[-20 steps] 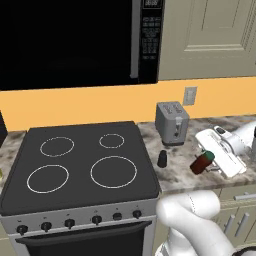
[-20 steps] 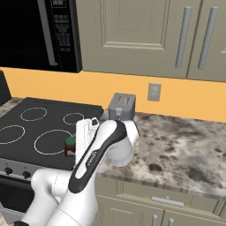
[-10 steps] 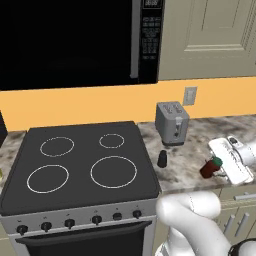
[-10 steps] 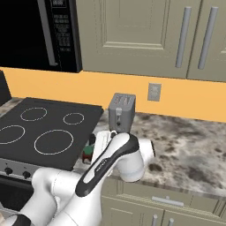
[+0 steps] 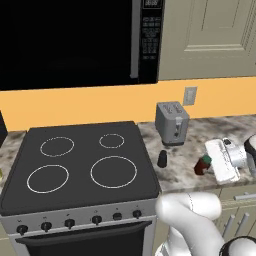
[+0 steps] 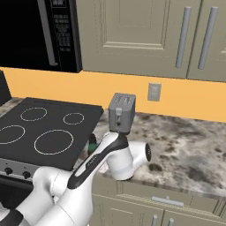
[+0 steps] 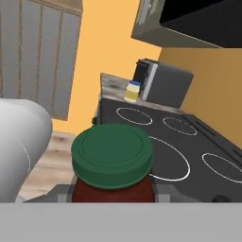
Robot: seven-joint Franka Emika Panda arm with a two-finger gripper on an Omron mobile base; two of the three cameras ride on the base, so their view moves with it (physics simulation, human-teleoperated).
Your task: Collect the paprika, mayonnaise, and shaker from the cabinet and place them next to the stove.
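Surrounding: grey toaster (image 5: 171,122) at the back of the counter (image 6: 190,148), microwave (image 5: 75,42) above the stove (image 5: 80,162)
Shaker (image 5: 162,158): black, upright on counter just right of stove edge
Mayonnaise (image 7: 133,91): cream jar, blue lid, far side of stove
Paprika (image 5: 202,165): dark red jar, green lid, tilted, over counter right of shaker
Gripper (image 5: 209,162): clamped on paprika
Arm: bent low, hand reaching leftward over the counter edge

We see a silver two-slot toaster (image 5: 171,123) standing on the speckled granite counter (image 6: 190,145), close to the orange backsplash (image 5: 75,106). Above and just beside it on the wall sits a pale outlet plate (image 6: 153,92). A black microwave (image 5: 80,42) with a button panel hangs overhead, and beneath the counter we make out beige base cupboards (image 6: 132,203) with grey handles.
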